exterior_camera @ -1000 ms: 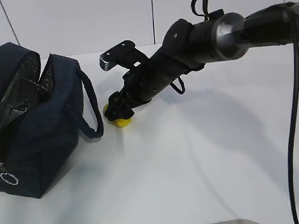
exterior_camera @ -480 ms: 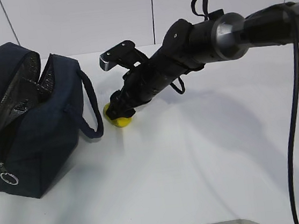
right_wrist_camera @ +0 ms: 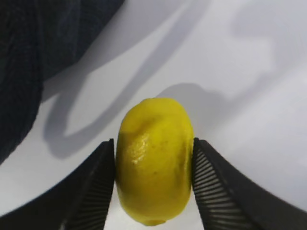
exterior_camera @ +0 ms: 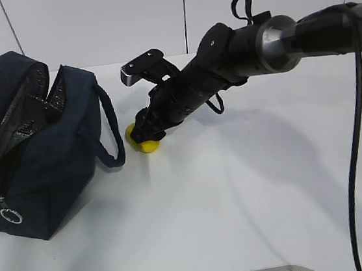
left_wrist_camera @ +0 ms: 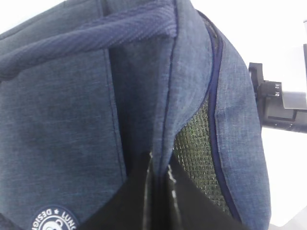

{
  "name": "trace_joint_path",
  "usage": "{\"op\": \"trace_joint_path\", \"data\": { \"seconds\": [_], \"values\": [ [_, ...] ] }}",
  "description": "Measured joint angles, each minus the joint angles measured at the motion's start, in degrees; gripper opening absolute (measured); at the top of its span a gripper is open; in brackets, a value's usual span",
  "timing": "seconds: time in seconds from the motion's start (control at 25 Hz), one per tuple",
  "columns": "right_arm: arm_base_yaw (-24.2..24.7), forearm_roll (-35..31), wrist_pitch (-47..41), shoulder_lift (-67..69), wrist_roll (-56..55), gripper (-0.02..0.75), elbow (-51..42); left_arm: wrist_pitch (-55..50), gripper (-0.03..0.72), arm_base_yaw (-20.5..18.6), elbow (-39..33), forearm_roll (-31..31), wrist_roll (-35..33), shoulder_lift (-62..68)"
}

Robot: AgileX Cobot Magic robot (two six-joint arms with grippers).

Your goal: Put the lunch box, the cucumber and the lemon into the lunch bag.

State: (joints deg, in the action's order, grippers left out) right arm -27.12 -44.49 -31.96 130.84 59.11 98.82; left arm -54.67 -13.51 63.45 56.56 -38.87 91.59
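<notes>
The right fingers pinch the small yellow oval lemon between them on the white surface, for lifting into the open navy fabric lunch bag beside it.

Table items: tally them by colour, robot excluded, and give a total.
Yellow: 1, the lemon
Navy: 1, the lunch bag
Total: 2
</notes>
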Motion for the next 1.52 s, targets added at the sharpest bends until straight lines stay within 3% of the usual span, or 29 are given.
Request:
{"op": "trace_joint_path", "data": {
  "seconds": [0.24, 0.48, 0.76, 1.04, 1.52],
  "values": [
    [0.00, 1.17, -0.52, -0.56, 0.00, 0.408, 1.30, 0.09, -0.017, 0.00, 0.00, 0.00, -0.09, 0.00],
    [0.00, 8.12, -1.90, -5.26, -0.92, 0.407, 2.15, 0.09, -0.017, 0.00, 0.00, 0.00, -0.09, 0.00],
    [0.00, 11.84, -5.23, -7.15, -4.93, 0.407, 2.34, 0.09, -0.017, 0.00, 0.00, 0.00, -0.09, 0.00],
    [0.00, 22.27, -9.31, -7.15, -16.91, 0.532, 2.34, 0.09, -0.017, 0.00, 0.00, 0.00, -0.09, 0.00],
    [0.00, 25.00, -11.89, -3.48, -17.88, 0.554, 2.34, 0.09, -0.017, 0.00, 0.00, 0.00, -0.43, 0.00]
  ]
}}
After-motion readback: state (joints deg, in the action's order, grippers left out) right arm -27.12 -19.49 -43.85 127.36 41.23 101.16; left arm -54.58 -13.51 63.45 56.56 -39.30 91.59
